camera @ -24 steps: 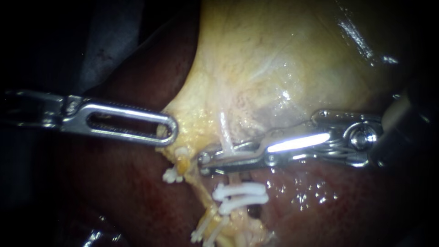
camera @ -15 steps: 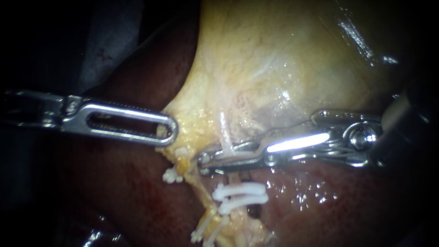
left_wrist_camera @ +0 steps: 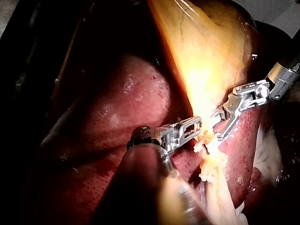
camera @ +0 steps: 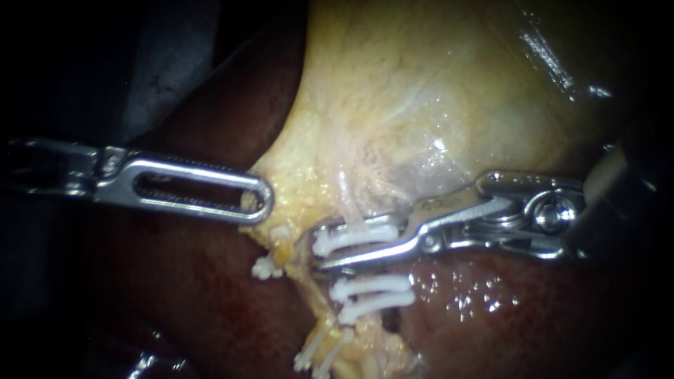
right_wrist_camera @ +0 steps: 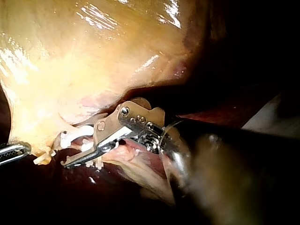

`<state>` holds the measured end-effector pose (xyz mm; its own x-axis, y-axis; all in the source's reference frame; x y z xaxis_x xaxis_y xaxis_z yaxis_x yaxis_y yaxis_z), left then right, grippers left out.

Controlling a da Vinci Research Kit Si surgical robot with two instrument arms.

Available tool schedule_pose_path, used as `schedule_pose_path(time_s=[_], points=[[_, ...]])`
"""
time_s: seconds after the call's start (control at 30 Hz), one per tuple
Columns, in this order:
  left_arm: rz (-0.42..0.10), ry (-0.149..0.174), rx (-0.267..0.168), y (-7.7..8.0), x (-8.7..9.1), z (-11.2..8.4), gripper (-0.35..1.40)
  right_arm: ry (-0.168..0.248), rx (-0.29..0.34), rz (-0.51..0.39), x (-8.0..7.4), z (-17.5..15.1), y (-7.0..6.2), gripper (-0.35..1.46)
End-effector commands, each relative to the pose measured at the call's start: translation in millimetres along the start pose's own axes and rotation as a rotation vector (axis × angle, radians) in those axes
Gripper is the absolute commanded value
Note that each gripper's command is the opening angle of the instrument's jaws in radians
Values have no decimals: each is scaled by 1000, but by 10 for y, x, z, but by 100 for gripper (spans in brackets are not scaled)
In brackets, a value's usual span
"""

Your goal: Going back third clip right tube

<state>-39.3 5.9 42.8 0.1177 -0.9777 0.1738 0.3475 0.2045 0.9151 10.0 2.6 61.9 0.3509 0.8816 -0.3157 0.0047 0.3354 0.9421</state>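
Right tool (camera: 319,250), slim steel: parted now, clamped before; white plastic clip (camera: 358,236) bared across pale right tube (camera: 345,203) | left fenestrated steel tool (camera: 260,200) gripping yellow gallbladder (camera: 421,91) | judged: clip set; withdraw

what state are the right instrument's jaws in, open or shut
Open. On the right instrument a gap shows between the jaws, with a white clip lying in it.
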Motion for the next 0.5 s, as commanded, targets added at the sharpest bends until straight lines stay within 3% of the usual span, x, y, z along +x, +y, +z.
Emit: schedule_pose_path(time_s=[0.03,0.13,0.5], points=[[0,1,2,0,0,0,-35,0,-1,0,0,0,0,48],[0,1,2,0,0,0,-35,0,-1,6,0,0,0,49],[0,1,2,0,0,0,-35,7,-1,-112,3,2,6,53]])
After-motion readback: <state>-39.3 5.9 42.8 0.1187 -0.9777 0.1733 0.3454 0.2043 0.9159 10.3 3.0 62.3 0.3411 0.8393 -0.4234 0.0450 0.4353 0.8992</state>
